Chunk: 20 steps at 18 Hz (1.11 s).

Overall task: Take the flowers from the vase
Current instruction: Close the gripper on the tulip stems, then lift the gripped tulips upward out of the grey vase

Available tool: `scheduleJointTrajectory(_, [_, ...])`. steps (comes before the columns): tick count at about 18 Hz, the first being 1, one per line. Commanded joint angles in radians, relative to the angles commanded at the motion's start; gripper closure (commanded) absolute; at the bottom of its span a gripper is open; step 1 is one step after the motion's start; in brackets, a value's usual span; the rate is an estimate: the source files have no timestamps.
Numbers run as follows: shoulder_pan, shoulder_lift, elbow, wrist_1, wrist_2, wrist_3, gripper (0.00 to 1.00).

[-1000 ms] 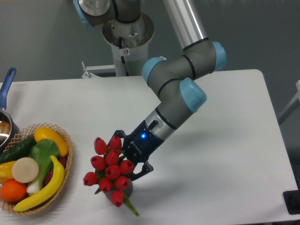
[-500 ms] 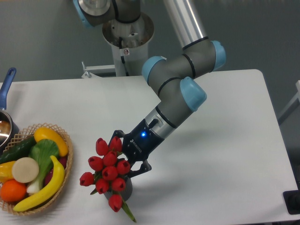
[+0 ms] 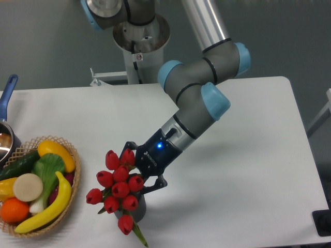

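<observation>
Flowers (image 3: 120,188) are what this job turns on, yet the biggest thing in the frame is the white table (image 3: 248,155), which fills the lower two thirds. Next in size is my arm (image 3: 199,101), grey with light blue caps, coming down from the top centre and slanting toward the lower left. Left of it, at the bottom left edge, sits a woven basket (image 3: 72,194) holding a banana, an orange, a cucumber and other fruit and vegetables. Above the basket, at the far left edge, a metal pot with a blue handle (image 3: 9,89) pokes partly into view.

The flowers stand in the lower middle of the frame, a bunch of red tulip buds with a green leaf trailing down to the bottom edge, leaning toward the lower left. My gripper (image 3: 138,173) is pressed in against the upper right side of the bunch, its black fingers reaching in among the buds. The buds hide the fingertips, so I cannot tell whether they are apart or clamped on the stems.

Smallest is the vase (image 3: 138,205), a short dark grey cylinder just under the buds, mostly covered by them, with the stems going down into it.
</observation>
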Motion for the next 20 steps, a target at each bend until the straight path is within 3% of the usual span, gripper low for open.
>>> scheduleJointTrajectory(13, [0.008,0.074,0.029,0.002,-0.008,-0.129,0.55])
scheduleJointTrajectory(20, [0.031,0.075,0.118,0.000,-0.038,-0.207,0.55])
